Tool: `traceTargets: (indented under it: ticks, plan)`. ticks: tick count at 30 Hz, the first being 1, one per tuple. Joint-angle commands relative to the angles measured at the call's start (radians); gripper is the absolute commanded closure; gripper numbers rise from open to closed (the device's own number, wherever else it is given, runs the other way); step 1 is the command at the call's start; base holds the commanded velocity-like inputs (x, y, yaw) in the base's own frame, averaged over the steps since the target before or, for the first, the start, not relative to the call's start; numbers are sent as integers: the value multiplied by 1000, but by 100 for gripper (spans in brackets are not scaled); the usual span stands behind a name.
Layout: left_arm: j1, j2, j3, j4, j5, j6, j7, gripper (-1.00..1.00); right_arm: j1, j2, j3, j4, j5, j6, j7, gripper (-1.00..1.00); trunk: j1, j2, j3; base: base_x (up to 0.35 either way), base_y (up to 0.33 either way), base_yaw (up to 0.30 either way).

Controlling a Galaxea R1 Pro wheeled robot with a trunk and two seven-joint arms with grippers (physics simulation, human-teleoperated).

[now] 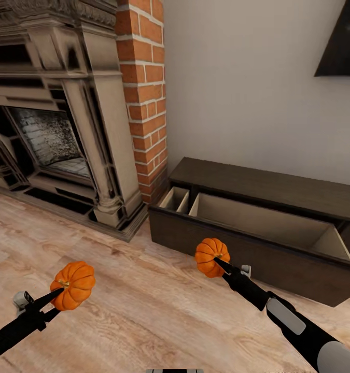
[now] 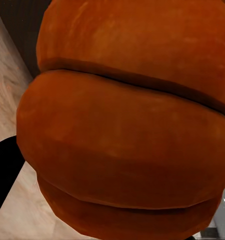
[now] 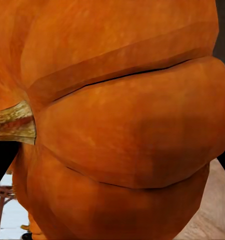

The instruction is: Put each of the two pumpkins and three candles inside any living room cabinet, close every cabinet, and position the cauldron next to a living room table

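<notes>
The cabinet (image 1: 278, 191) is standing against the white wall (image 1: 237, 83) with its long drawer (image 1: 268, 228) pulled out over the wood-plank floor (image 1: 143, 305); the drawer is showing a pale interior split by a divider into a narrow end compartment and a wide main one. The right gripper (image 1: 220, 263) is gripping a ribbed orange pumpkin (image 1: 211, 257) just in front of the drawer's dark front panel, with open floor beneath it. The left gripper (image 1: 59, 300) is gripping a second pumpkin (image 1: 73, 284), well apart from the cabinet, above bare floor. In the left wrist view the second pumpkin's smooth, deeply grooved surface is sitting close against the lens; in the right wrist view the first one is showing its short brownish stem (image 3: 12, 122). A carved stone fireplace (image 1: 55, 114) and a red brick column (image 1: 146, 93) are bordering the cabinet's end.
</notes>
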Motion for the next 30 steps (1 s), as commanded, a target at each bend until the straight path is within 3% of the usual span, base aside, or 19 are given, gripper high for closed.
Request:
traceTargets:
  ticks: [1, 30]
  plan:
    - [-1, 1, -5, 0, 8, 9, -2, 100, -1, -1, 4, 0, -12, 5, 3, 100, 0, 0, 0, 71, -264, -237]
    - [-1, 1, -5, 0, 7, 8, -2, 100, -1, -1, 4, 6, -12, 5, 4, 100, 0, 0, 29, 74, -268, -237]
